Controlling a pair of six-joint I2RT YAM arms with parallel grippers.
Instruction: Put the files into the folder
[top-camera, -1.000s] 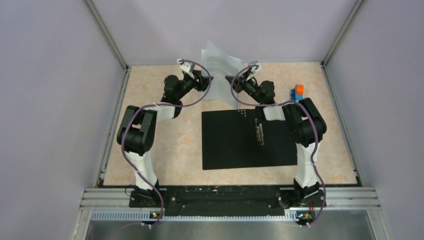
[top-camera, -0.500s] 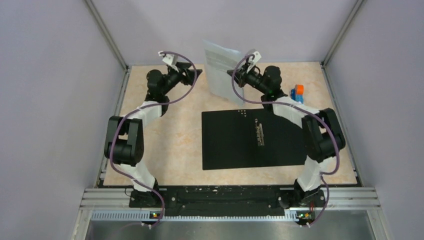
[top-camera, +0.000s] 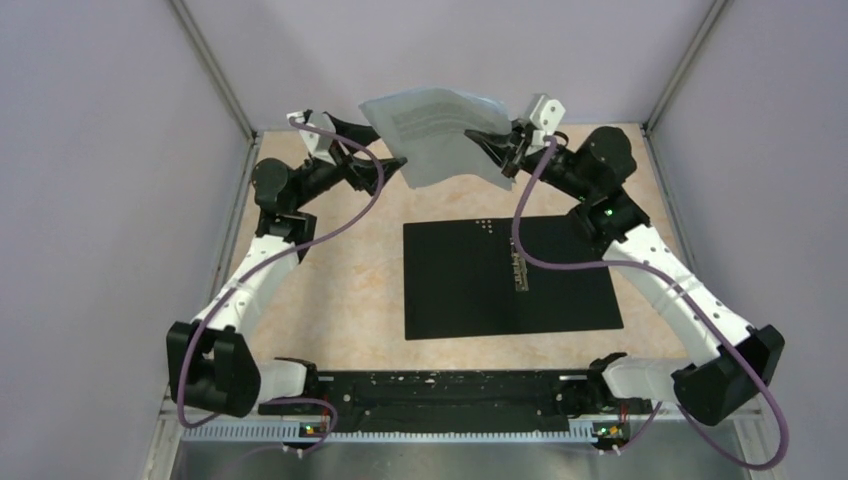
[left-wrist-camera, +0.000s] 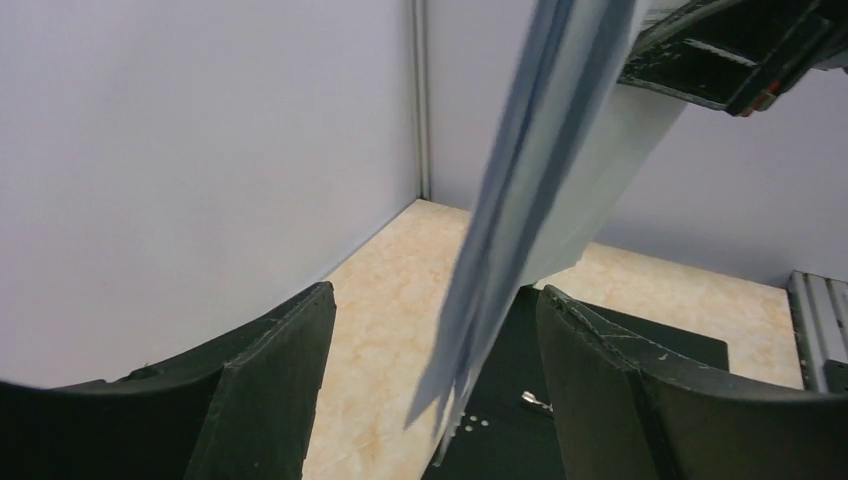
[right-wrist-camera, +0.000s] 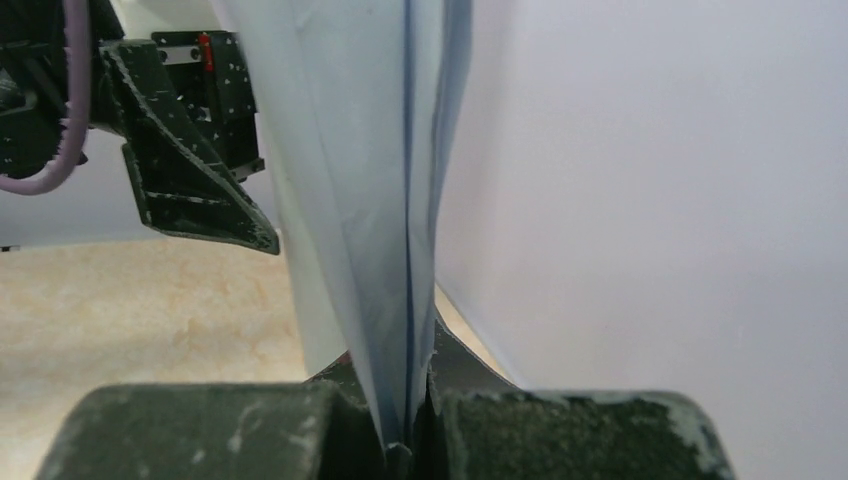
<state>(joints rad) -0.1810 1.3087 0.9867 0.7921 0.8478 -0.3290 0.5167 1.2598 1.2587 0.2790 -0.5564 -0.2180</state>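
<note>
Top cam first: the files (top-camera: 440, 135) are up in the air over the far edge of the table (top-camera: 340, 280), a floppy stack of white printed sheets, curled and tilted. The right gripper (top-camera: 500, 148) has them pinched by their right edge. The left gripper (top-camera: 372, 145) sits just beside the stack's left edge w/ its jaws spread wide, gripping nothing afaict. The folder (top-camera: 460, 280) lies flat and open mid-table, black inside facing up, metal clip (top-camera: 518, 268) running down its center. It's well below the sheets and not touching them. Left wrist cam: both black fingers (left-wrist-camera: 270, 400) stand far apart, and the sheets' edge hangs down thru the gap between them. It looks clear of both pads, tho the view is blurry. You can see a bit of the black folder underneath, plus the other gripper at top right on the paper. Right wrist cam: jaws clamped tight on the paper, and the sheets fan up and out from the pinch point. The other arm's open finger is off to the left, apart from the stack.
</note>
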